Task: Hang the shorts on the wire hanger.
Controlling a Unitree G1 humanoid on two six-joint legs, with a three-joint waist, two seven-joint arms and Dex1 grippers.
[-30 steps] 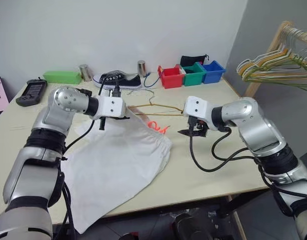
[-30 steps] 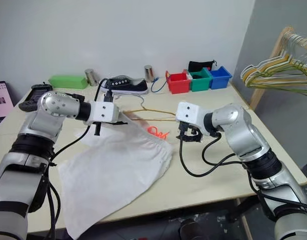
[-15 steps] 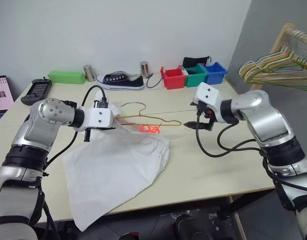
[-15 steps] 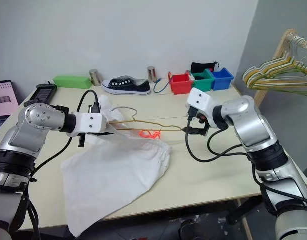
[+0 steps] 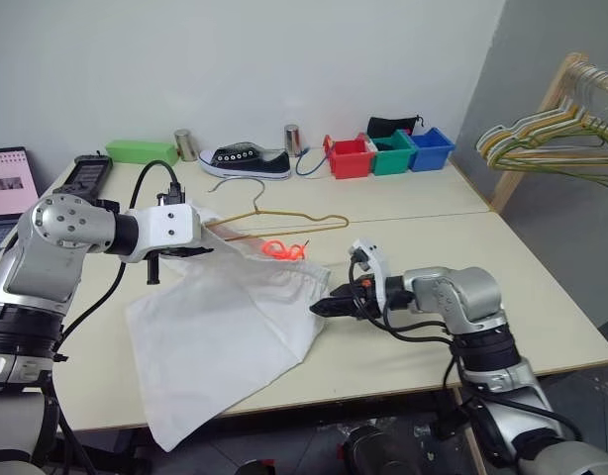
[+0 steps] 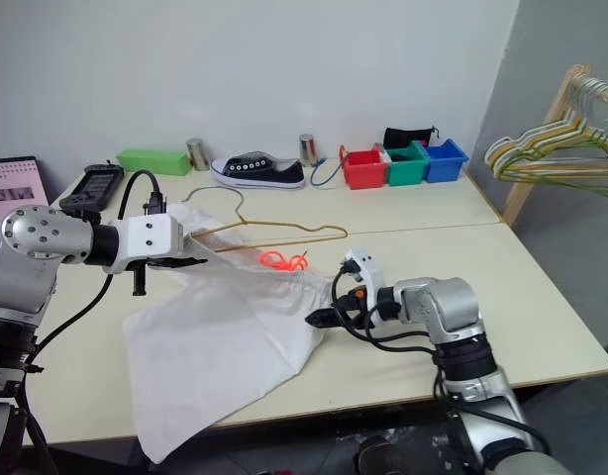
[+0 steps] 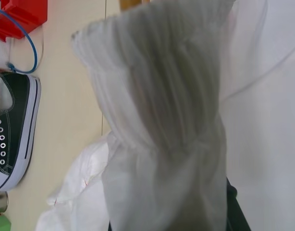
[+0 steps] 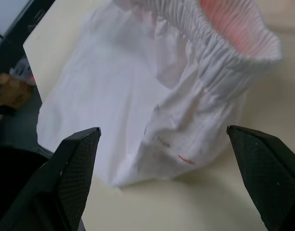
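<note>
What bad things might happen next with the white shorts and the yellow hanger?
1. The left gripper pinches only a bunched bit of the shorts; the thin cloth might slip out.
2. One leg droops over the table edge and could drag the shorts off.
3. The open right gripper might grab only the waistband's outer layer, and the wire hanger lies loose, so it may slide.

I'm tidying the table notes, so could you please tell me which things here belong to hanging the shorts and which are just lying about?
Job:
- shorts, gripped by left pincer
- wire hanger
- right pincer, open at the waistband

Lying about:
- shoe
- coloured bins
- two metal cans
- green box
- hanger bunch
</note>
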